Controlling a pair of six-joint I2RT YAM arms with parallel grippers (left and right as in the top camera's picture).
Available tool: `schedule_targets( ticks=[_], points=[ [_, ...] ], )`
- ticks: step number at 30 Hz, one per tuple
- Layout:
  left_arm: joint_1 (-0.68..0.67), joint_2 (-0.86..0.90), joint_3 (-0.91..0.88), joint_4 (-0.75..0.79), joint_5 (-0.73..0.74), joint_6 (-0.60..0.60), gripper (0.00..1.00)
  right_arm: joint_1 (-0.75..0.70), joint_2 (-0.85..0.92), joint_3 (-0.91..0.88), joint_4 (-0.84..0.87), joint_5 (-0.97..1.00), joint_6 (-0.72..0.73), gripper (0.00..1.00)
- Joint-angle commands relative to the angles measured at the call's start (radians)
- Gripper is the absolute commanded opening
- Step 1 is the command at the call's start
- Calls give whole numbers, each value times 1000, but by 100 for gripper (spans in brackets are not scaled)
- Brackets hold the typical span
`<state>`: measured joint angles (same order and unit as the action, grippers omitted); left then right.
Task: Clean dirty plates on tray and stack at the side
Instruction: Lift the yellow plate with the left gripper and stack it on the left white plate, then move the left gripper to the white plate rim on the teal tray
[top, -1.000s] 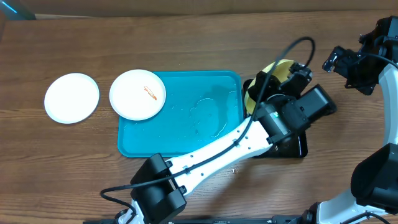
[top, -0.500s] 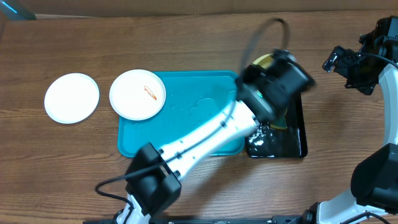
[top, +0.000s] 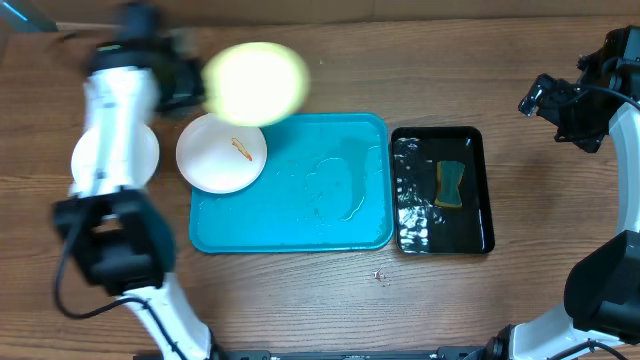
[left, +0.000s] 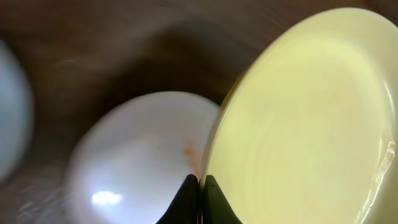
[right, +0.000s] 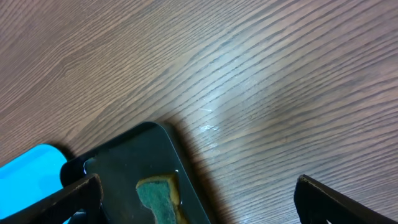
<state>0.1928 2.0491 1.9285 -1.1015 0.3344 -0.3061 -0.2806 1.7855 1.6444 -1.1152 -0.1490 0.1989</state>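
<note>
Left wrist view shows the left gripper (left: 200, 194) clamped on the rim of the pale yellow-green plate (left: 305, 118), an edge hold that, I judge, spares its face on the way to the side stack. Overhead, it hangs blurred above bare wood just beyond the smeared white plate (top: 215, 160) at the tray's (top: 290, 235) far left corner. Being round it has no long axis, and its face turns up, pinched rim toward the arm. The right gripper (right: 199, 208) stands spread and empty, well apart.

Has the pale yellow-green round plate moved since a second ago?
Yes: the plate swung left, from the glossy black tray to the teal tray's upper-left corner.
</note>
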Motion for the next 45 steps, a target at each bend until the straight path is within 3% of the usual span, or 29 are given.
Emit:
schedule_targets(
  ticks=[1,9,19,29,36,37,40,41,45],
  points=[
    [188,-5,26,-79,52,-24,4,-3,-8,11,6,6,3,100],
    [444,-5,23,-156,-199,-24,4,-3,-8,11,6,6,3,100],
    [482,-5,21,-117,-409,-51,4,-3,-8,11,6,6,3,100],
    [480,-5,-75,-12,-417,-79,4,-3,-8,11,6,6,3,100],
    [480,-5,-126,37,-344,-75,4,-3,-8,11,6,6,3,100],
    [480,-5,-126,42,-344,-75,9,-3,-8,11,6,6,3,100],
    [480,-5,-125,46,-334,-75,56,-3,-8,11,6,6,3,100],
    [480,-5,-125,40,-317,-73,63,-3,-8,11,6,6,3,100],
    [468,-5,-125,14,-119,30,68,-3,-8,11,6,6,3,100]
  ],
)
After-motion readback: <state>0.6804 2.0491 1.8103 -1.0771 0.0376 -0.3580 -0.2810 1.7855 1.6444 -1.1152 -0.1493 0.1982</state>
